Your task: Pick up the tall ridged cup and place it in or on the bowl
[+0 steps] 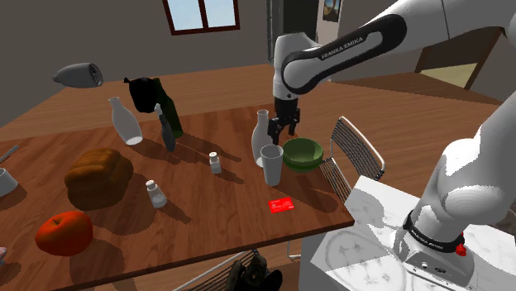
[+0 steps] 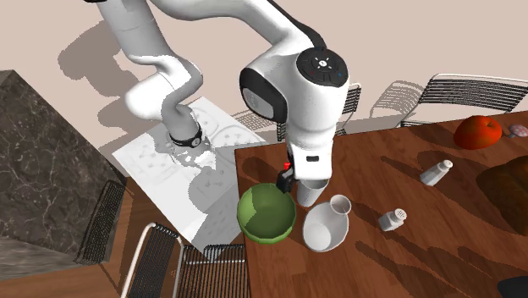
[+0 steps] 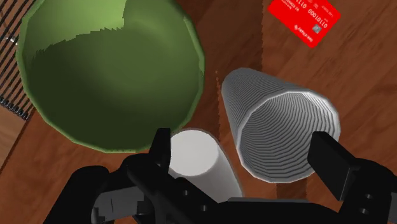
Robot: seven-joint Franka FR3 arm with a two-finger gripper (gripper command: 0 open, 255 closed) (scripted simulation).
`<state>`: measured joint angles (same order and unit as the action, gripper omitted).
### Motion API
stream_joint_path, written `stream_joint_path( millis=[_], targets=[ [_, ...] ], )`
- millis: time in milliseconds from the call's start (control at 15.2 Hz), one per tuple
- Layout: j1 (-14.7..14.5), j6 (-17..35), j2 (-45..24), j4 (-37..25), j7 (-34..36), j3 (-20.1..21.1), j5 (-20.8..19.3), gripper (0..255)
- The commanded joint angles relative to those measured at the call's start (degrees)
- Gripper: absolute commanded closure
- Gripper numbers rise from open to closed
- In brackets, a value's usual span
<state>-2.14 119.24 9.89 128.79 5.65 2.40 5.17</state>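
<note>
Green bowl (image 3: 108,70) hugs the table's (image 1: 207,219) stand-side edge, vase (image 3: 194,153) crowds just beside the cup (image 3: 280,127), card (image 3: 303,19) lies apart, and I see my gripper (image 3: 240,141) open above them.

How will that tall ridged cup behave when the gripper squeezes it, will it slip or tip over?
The cup stands upright, tall and narrow, so a sideways nudge would probably tip it. Its ridged wall likely gives the fingers some hold. It looks hollow and thin-walled, so probably light.

Wood tbl (image 1: 217,220), window (image 1: 203,12), wire chairs (image 1: 356,154)
</note>
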Motion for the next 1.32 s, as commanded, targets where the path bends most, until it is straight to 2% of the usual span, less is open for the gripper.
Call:
stream_joint_path(
  millis=[0, 528, 1056, 1122, 1254],
  targets=[
    [-0.2, 2.0, -4.5, -1.5, -0.1, 0.0, 1.5, 0],
    [-0.5, 7.9, -7.5, 1.5, -0.3, 0.3, 2.0, 0],
    [-0.5, 7.9, -7.5, 1.5, -0.3, 0.3, 2.0, 0],
    [-0.5, 7.9, -7.5, 1.5, -0.3, 0.3, 2.0, 255],
    [-0.5, 7.9, -7.5, 1.5, -0.3, 0.3, 2.0, 255]
  ],
)
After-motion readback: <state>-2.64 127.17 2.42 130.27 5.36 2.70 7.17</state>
